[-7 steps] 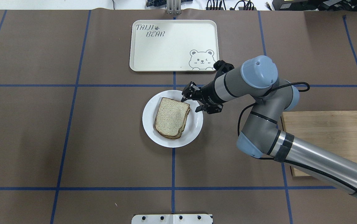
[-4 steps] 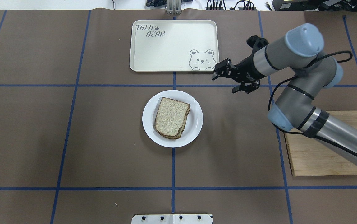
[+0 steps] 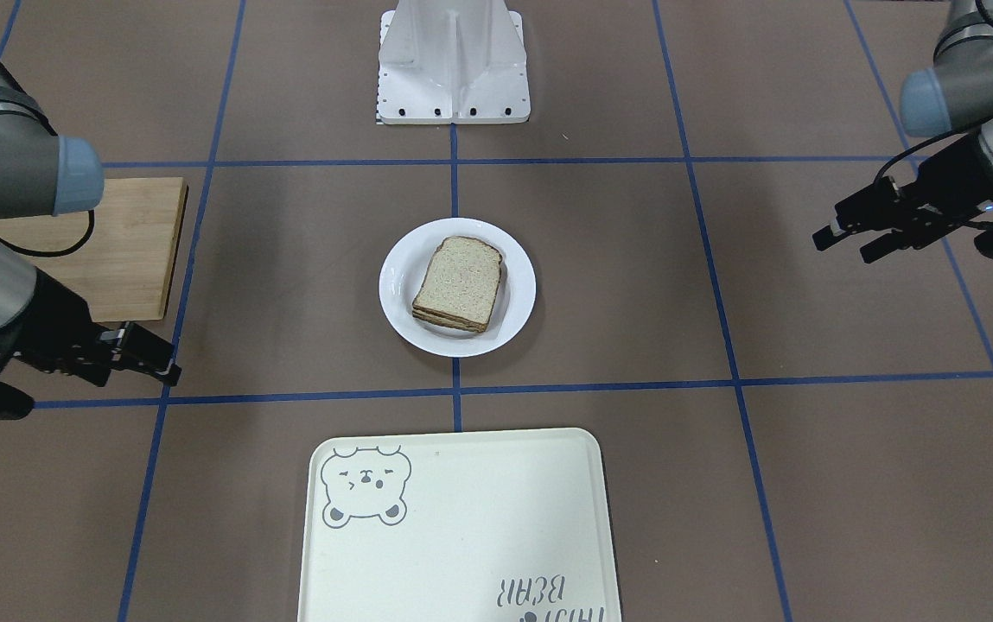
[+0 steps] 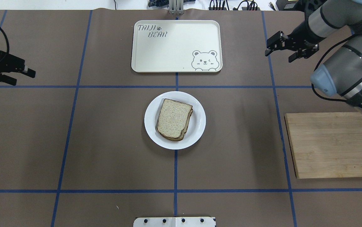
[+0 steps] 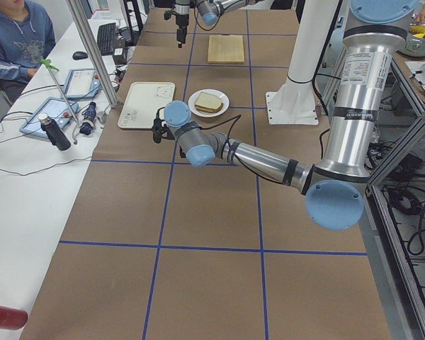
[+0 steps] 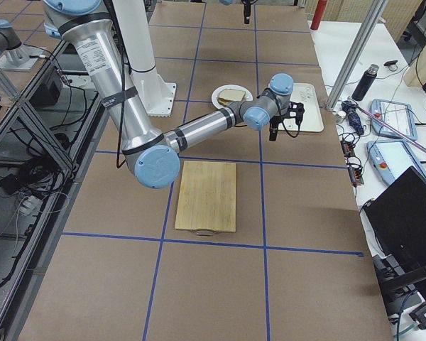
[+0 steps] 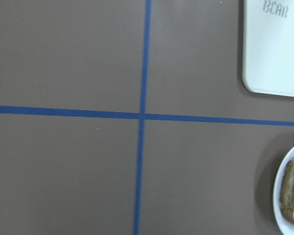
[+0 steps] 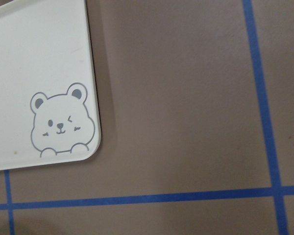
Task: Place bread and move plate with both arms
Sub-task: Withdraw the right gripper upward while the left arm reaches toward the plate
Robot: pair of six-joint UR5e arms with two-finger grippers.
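Note:
The bread (image 4: 174,118) is a plain speckled slice lying on top of another slice on the white plate (image 4: 199,127) at the table's middle; they also show in the front-facing view as bread (image 3: 459,281) on the plate (image 3: 520,302). My right gripper (image 4: 278,56) is open and empty, far back right of the plate, beside the tray. My left gripper (image 4: 24,78) is open and empty at the far left edge. In the front-facing view the left gripper (image 3: 842,249) is at the right and the right gripper (image 3: 171,363) at the left. The left wrist view catches the plate's edge (image 7: 282,196).
A cream tray (image 4: 168,47) with a bear drawing lies behind the plate; it also shows in the right wrist view (image 8: 34,49). A wooden cutting board (image 4: 332,145) lies at the right. A white stand (image 3: 453,60) is at the robot's base. An operator sits beyond the table.
My right gripper has drawn back from the plate's rim, rising toward the back right. The bread stays on the plate. My left gripper has come into view at the left edge.

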